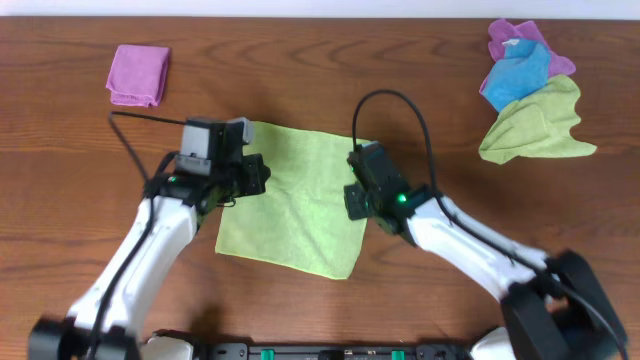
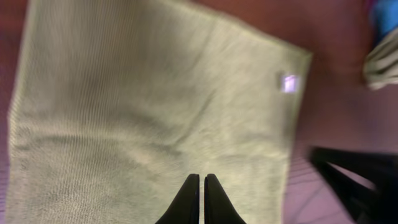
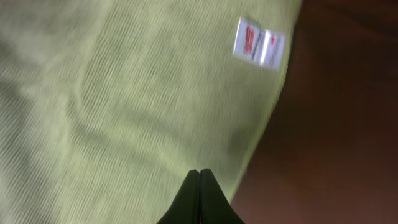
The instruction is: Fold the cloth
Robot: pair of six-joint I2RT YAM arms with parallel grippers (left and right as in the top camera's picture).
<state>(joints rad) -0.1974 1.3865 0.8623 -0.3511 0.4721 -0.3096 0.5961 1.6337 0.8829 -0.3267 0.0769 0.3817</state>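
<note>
The cloth point(image 1: 295, 205) lies flat and open on the table point(image 1: 300, 60), turned a little askew, roughly midway between the two arms; its white tag point(image 3: 259, 42) sits near the far right corner.

The left gripper point(image 2: 200, 183) is at the cloth's left edge with its jaws pressed together, no gap showing; the right gripper point(image 3: 199, 180) is just inside the right edge, jaws likewise closed to a point. Whether either has a pinch of fabric between its fingers cannot be told, since the tips hide the contact.

The cloth looks light, thin and limp, with a ribbed nap that should give the pads some bite; it would likely sag and drape once lifted, not hold a shape; a pinch too far in would probably bunch it. The best hold seems to be right at an edge or corner, both arms taking the same side, so the raised edge stays taut and lands square on the opposite one; it may drag on the wood if pulled low.

A folded purple cloth point(image 1: 138, 73) and a heap of other cloths point(image 1: 530, 90) lie well apart, at the far corners.
</note>
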